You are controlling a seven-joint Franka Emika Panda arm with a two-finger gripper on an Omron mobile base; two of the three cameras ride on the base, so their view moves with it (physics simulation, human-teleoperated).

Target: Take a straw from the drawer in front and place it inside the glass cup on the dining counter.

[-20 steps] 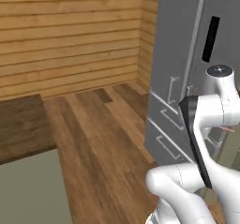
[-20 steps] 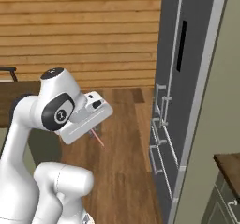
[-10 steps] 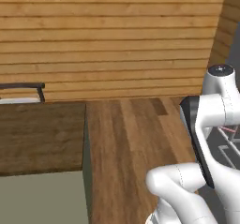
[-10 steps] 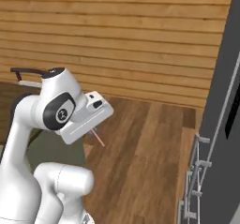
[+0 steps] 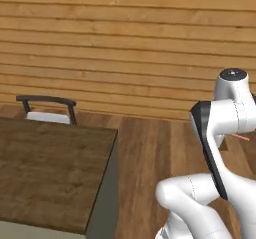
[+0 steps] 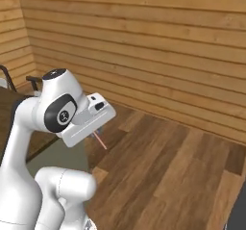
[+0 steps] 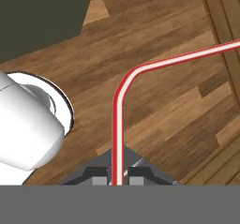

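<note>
My gripper (image 7: 117, 175) is shut on the straw (image 7: 118, 124), a thin red-and-white tube. In the hand view it rises from between the two dark fingertips (image 7: 98, 176), then bends off to the right over the wooden floor. From the right base view, the straw (image 6: 100, 140) pokes down out of the white hand. Its tip (image 5: 240, 137) also sticks out beside the arm in the left base view. The dining counter (image 5: 47, 170), with a dark wood-grain top, lies to the left, well apart from the gripper. The glass cup and the drawer are out of view.
A black-framed stool with a white seat (image 5: 48, 112) stands at the counter's far side. A plank wall (image 5: 125, 48) closes off the back. Open wooden floor (image 6: 163, 171) stretches ahead and to the right. The counter's green-grey side (image 6: 62, 158) runs close beside the arm.
The whole picture has swung as the base turned: the grey fridge has left the view and the counter and stool have come in. The arm holds the straw as before.
</note>
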